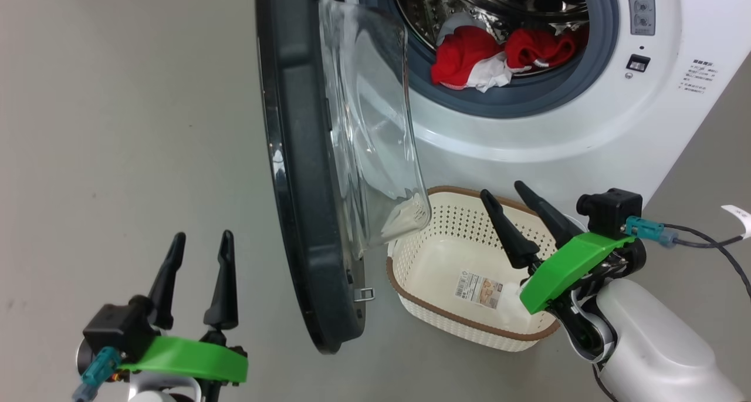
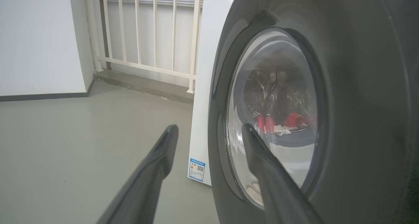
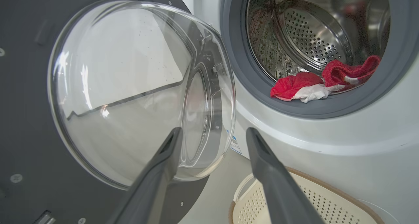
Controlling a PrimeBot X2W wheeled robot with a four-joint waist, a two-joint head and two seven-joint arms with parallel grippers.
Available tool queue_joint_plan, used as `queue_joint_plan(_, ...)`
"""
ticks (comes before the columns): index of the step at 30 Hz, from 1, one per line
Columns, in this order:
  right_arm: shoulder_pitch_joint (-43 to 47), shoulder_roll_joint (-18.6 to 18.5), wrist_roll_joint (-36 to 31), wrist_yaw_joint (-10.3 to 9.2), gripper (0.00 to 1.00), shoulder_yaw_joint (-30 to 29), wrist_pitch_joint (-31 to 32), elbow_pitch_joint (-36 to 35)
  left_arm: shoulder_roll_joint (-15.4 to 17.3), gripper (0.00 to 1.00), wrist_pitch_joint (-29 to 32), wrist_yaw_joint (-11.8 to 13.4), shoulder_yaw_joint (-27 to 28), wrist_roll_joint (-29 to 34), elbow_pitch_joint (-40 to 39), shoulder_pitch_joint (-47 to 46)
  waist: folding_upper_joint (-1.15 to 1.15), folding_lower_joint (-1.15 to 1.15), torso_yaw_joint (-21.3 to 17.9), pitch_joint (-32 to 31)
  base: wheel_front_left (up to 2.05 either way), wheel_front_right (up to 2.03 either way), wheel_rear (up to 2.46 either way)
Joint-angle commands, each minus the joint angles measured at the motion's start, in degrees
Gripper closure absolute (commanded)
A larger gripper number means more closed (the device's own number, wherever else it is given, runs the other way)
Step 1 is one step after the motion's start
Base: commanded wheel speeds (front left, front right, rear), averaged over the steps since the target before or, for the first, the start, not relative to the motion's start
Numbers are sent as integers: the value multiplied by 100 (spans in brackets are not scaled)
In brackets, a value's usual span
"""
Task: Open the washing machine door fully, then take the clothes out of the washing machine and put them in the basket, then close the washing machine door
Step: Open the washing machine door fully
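The washing machine [image 1: 528, 132] stands with its door [image 1: 305, 173] swung out, edge-on to the head view, glass bowl [image 1: 375, 138] facing the drum. Red and white clothes [image 1: 493, 58] lie at the drum's front lip, also in the right wrist view [image 3: 314, 85]. The cream basket [image 1: 446, 273] sits on the floor below the opening, with just a sticker on its bottom. My right gripper [image 1: 503, 192] hovers open over the basket's right side, holding nothing. My left gripper [image 1: 202, 239] stands open left of the door, outside it; its wrist view faces the door's outer window [image 2: 271, 119].
Grey floor [image 1: 129, 126] spreads to the left of the door. In the left wrist view a white railing [image 2: 147, 31] and a white wall [image 2: 36, 41] stand beyond the machine's side. A cable [image 1: 704, 237] trails from my right wrist.
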Motion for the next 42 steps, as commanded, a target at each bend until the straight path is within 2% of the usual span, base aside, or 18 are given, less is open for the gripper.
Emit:
queue_joint_plan(1,-35,90,-205,43,0,-16,-117,-58,124,0,-45,24,206,18,-167,2,0,0,-6,-25,0,0,0)
queue_joint_plan(6,28,293,-1392,43,0,-544,-319,223,124,0,-45,46,207,36,-200,90,0,0,-15,-113,0,0,0)
queue_joint_plan(9,139,449,-2201,43,0,-1073,-337,162,124,0,-45,58,222,41,-222,108,0,0,-28,-118,0,0,0)
queue_joint_plan(15,579,789,-3775,43,0,-2242,-341,-649,124,0,-45,51,231,63,-277,121,0,0,-51,-52,0,0,0)
queue_joint_plan(19,923,909,-4403,43,0,-2771,-341,-1187,124,0,-45,66,221,66,-320,122,0,0,-50,-18,0,0,0)
queue_joint_plan(25,1307,924,-4097,43,0,-2690,-342,-1361,124,0,-45,80,202,69,-331,113,0,0,-40,5,0,0,0)
queue_joint_plan(42,1471,926,-3952,43,0,-2691,-342,-1357,124,0,-45,58,247,114,-250,121,0,0,-61,-11,0,0,0)
